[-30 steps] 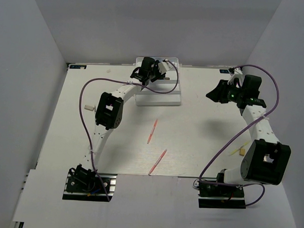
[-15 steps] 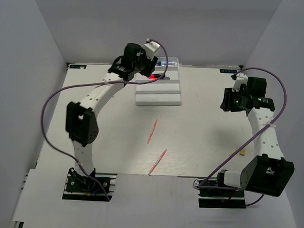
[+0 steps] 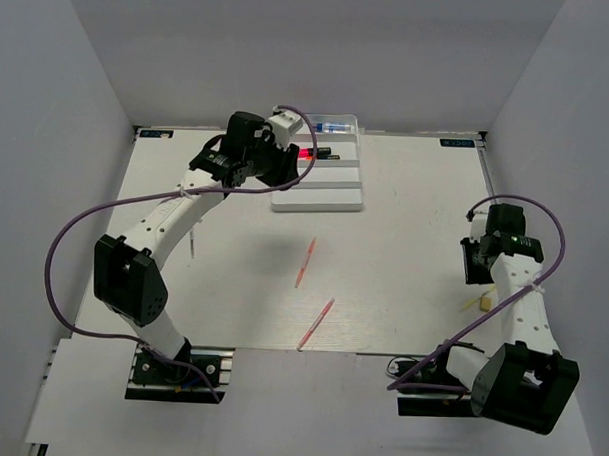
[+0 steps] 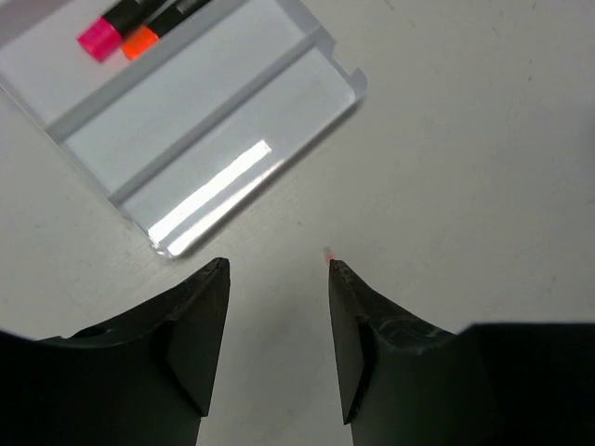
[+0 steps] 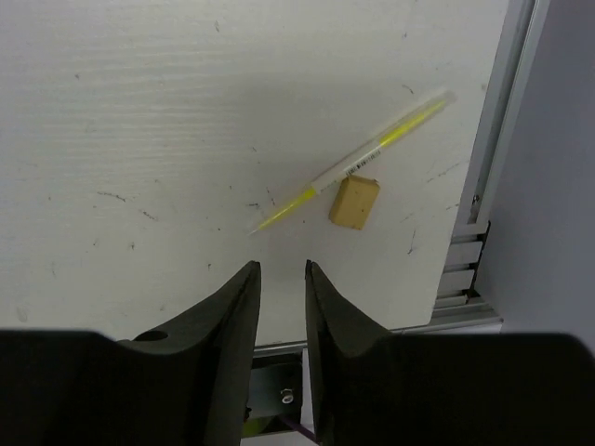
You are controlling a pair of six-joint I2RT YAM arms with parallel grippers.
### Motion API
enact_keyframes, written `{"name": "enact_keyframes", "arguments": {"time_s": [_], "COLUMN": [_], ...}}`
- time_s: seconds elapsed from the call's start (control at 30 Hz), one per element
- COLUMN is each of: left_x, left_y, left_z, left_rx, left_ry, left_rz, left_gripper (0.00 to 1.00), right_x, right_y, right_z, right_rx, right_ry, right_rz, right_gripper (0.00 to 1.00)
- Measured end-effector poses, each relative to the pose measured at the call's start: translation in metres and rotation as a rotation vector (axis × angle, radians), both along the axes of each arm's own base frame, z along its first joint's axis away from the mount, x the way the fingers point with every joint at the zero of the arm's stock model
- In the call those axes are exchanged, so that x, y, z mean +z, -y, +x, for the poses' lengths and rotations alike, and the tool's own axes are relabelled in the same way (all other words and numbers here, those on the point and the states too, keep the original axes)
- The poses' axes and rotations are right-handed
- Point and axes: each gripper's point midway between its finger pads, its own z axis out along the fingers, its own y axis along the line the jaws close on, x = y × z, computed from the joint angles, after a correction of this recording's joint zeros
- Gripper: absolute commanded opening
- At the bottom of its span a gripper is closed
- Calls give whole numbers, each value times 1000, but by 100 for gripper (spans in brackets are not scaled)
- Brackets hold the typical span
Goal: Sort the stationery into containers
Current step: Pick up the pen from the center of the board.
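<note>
The white stepped tray (image 3: 325,200) stands at the far middle of the table. A clear blue-capped bottle (image 3: 333,124) lies in its back row. The pink-and-black marker (image 4: 96,38) and the orange-and-black marker (image 4: 140,42) lie side by side in a middle row. My left gripper (image 3: 285,165) is open and empty above the tray's near left corner (image 4: 167,243). Two pink-orange sticks (image 3: 305,261) (image 3: 317,323) lie mid-table. My right gripper (image 5: 281,268) is narrowly open and empty, just short of the thin pale pen (image 5: 349,167) and the tan eraser (image 5: 354,202).
The table's right edge with its metal rail (image 5: 483,177) runs close beside the pen and eraser. Grey walls close in the table on the left, back and right. Purple cables loop off both arms.
My left gripper has drawn back left off the tray, where the markers now lie uncovered. My right arm has swung from the far right back toward the near right, over the pen and eraser.
</note>
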Motion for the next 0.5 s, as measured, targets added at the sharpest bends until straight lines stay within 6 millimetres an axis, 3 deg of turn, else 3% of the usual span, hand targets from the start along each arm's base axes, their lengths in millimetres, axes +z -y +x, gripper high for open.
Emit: {"name": "enact_keyframes", "arguments": {"time_s": [0.1,0.27,0.5], "left_x": [-14,-16,-16], "left_y": [-1,0,1], "left_z": [-8,-12,-14], "left_rx": [-12,-24,-34], "left_ry": [-52,-69,-74], "left_rz": [16,15,11], "left_gripper": [57,57,57], "right_x": [-8,-21,-31], "right_y": [6,21,45], "right_z": [-7,-4,9], "right_rx": [-7,-43,-227], "right_ry": [-18,-52,-116], "right_rz": [-21,-63,-86], "right_gripper": [24,36,31]}}
